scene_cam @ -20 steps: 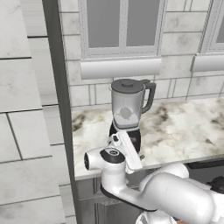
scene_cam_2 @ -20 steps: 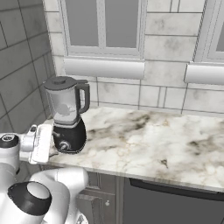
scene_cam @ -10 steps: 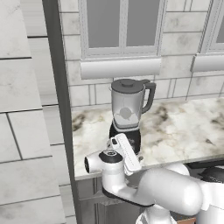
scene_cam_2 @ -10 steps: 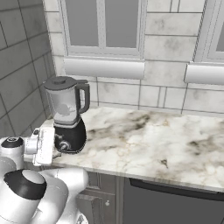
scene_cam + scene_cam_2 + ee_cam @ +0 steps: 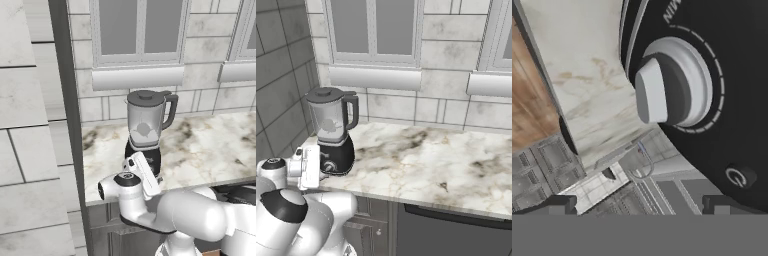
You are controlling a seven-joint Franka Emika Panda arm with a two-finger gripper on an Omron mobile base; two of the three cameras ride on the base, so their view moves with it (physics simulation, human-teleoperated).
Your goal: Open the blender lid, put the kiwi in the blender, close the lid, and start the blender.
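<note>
The blender [image 5: 145, 122] stands near the counter's front edge, its clear jar upright on the black base [image 5: 340, 156]. On the jar's mouth sits the dark blender lid [image 5: 145, 96], also visible at lid [image 5: 325, 93]. My gripper [image 5: 642, 205] is low in front of the base and is open, its fingertips [image 5: 558, 204] wide apart with nothing between them. Straight ahead, very close, is the silver knob [image 5: 664, 90]. From the right, the gripper [image 5: 319, 170] sits just left of the knob [image 5: 330, 166]. The kiwi is hidden from me.
A marble counter [image 5: 426, 160] runs right from the blender. A grey wall panel [image 5: 65, 100] stands close on the blender's left. Tiled wall and windows [image 5: 373, 30] rise behind. A small power button [image 5: 737, 176] sits on the base near the knob.
My hand has edged slightly closer to the blender's base, and the arm's elbow behind it has risen a little. The blender has not moved.
</note>
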